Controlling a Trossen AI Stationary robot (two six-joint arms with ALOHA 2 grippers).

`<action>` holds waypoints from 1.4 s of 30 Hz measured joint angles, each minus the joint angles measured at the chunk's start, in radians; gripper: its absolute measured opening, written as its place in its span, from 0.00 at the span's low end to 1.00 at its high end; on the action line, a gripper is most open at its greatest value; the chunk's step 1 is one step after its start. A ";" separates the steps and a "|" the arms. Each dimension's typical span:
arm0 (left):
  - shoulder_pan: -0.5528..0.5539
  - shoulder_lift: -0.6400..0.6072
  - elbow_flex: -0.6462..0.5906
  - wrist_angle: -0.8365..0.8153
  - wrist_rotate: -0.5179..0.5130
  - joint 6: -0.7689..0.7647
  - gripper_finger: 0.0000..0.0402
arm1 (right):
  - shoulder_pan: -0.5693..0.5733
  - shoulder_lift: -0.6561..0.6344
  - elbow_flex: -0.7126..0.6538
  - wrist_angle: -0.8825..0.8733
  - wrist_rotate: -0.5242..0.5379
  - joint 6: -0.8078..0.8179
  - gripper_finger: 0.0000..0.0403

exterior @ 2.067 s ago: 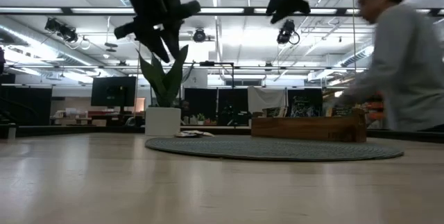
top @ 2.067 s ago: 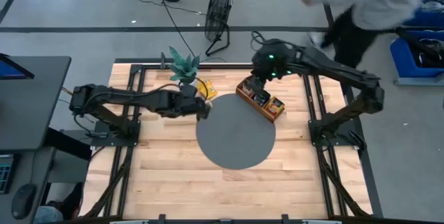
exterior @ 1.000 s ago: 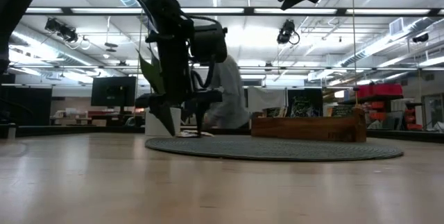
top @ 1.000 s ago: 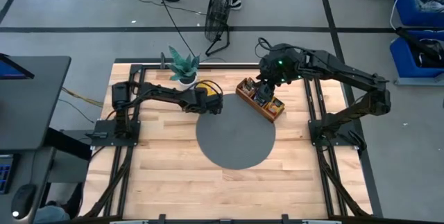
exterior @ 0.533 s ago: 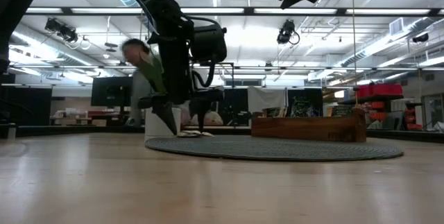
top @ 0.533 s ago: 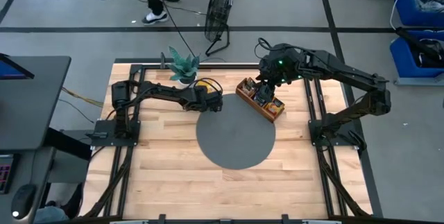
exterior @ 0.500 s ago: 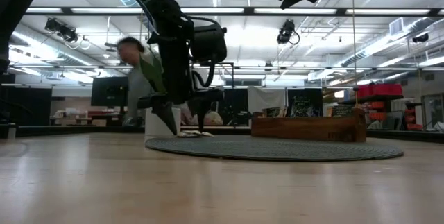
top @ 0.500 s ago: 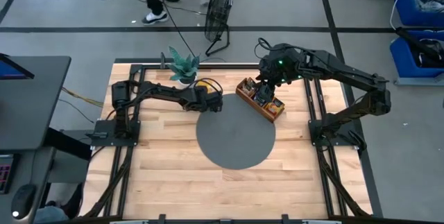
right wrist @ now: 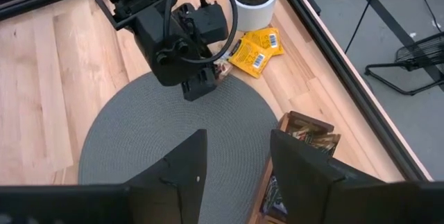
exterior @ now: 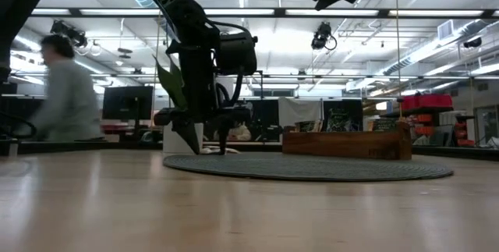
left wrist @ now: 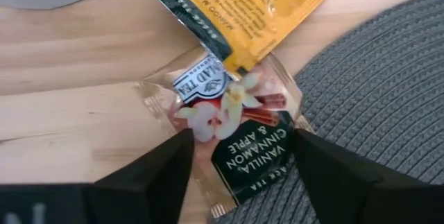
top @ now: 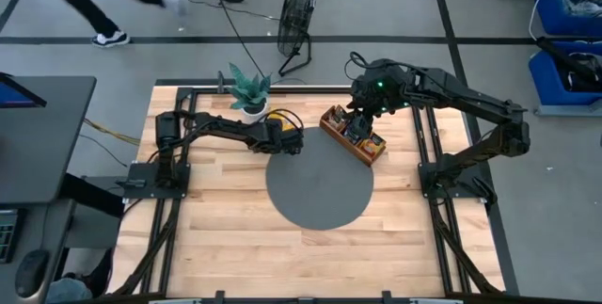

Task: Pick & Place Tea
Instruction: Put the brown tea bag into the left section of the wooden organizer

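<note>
Tea packets lie beside the potted plant at the grey round mat's far-left edge. Yellow ones lie on the wood. One of them overlaps a beige printed packet with a dark label, which lies half on the mat. My left gripper is down at this packet, open, slanting down, one finger at each side of it. More packets stand in the wooden tray at the mat's far-right edge. My right gripper hangs open high above the tray, with nothing between its fingers. My left gripper comes from above at a slant, and its two fingertips stand at the beige packet's two side edges. I cannot tell whether they touch it. The packet lies flat, partly on the wood and partly on the mat.
The plant's white pot stands right behind the left gripper. Black frame rails run along the table's sides. A person walks in the room behind the table. Bare wood lies toward the near edge.
About two seconds ago my left gripper was high over the table. It has gone down to the packets by the plant, and has stayed low there over the last second. A person behind the table has walked off to the left.
</note>
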 joint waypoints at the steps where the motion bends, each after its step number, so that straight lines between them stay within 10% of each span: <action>1: -0.001 0.000 0.000 0.001 0.004 0.001 0.58 | 0.000 0.000 0.000 0.000 0.000 0.000 0.41; 15: -0.051 -0.027 -0.006 -0.014 -0.019 0.034 0.03 | 0.000 0.000 0.000 -0.003 0.000 0.000 0.41; 42: -0.192 -0.522 -0.004 0.115 -0.247 0.027 0.01 | 0.001 0.000 -0.001 0.120 -0.040 -0.025 0.41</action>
